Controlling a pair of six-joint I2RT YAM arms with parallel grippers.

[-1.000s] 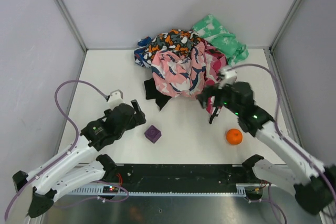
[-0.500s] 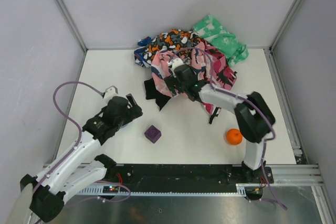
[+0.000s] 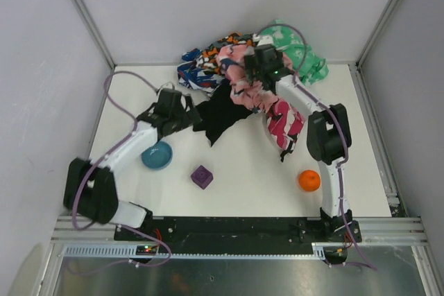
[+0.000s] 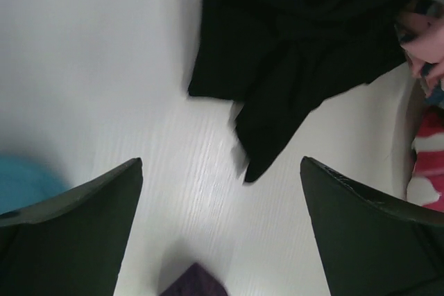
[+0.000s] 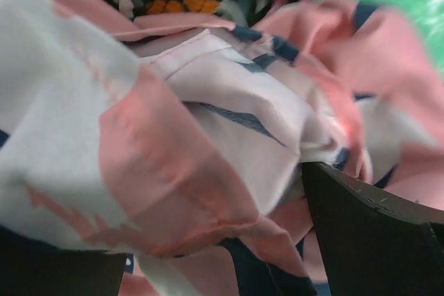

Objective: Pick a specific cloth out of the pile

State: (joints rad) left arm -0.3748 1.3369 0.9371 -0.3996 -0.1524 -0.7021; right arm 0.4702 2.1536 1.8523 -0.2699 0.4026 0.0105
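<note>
My left pincer point(image 3: 189, 116) hangs fingers apart at the left edge of the black cloth point(image 3: 222, 112), gripping nothing; in the wrist view the cloth lies on the white surface point(image 3: 243, 164) just beyond my fingertips. Half a second ago this pincer sat nearer and further left, and its move has uncovered a teal bowl point(image 3: 157, 155) that the arm hid. My right pincer point(image 3: 251, 71) has gone from the near face of the pile point(image 3: 208, 66) to its far top, beside the mint green cloth point(image 3: 305, 60). Pink camouflage cloth point(image 5: 173, 136) fills the gap between its fingers, though I cannot tell whether they bite it. That camouflage cloth has shifted to the far side, so much more of the black cloth now shows. The purple cube point(image 3: 202, 176) and orange ball point(image 3: 309, 180) have not moved.
</note>
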